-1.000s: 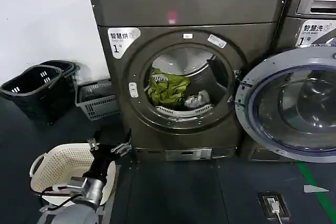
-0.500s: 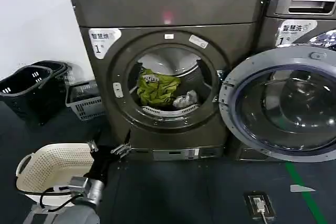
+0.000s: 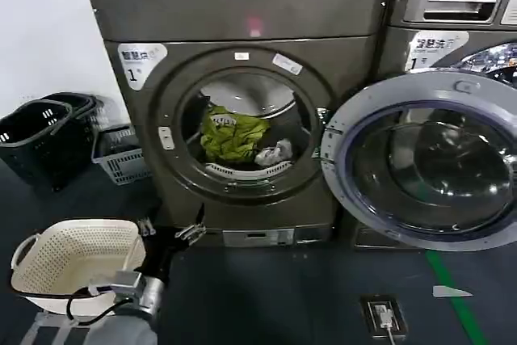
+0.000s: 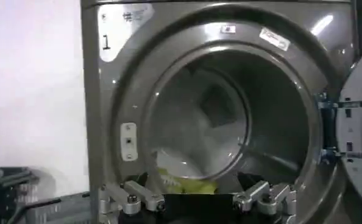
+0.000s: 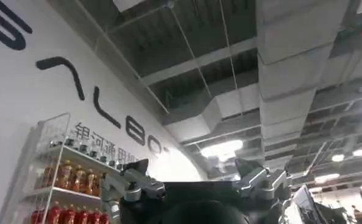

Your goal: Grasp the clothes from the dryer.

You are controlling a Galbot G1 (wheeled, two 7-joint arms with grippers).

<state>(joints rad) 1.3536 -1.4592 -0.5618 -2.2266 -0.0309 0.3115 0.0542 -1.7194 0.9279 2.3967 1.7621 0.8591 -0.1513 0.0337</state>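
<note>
**Closing in on the open dryer**

Sliding left in frame, the dryer [image 3: 234, 111] now sits centre. Clothes [image 3: 233, 135] lie inside its drum. Left gripper [image 3: 168, 230], lower left, fingers spread wide and empty, faces the port. Right gripper [image 5: 196, 182] open too, pointed ceilingward.

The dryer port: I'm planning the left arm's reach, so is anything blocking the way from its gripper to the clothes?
Nothing visible does. The dryer door is swung open to the right, and the left gripper, fingers open, sits low in front of the port. The clothes lie exposed inside the drum.
</note>
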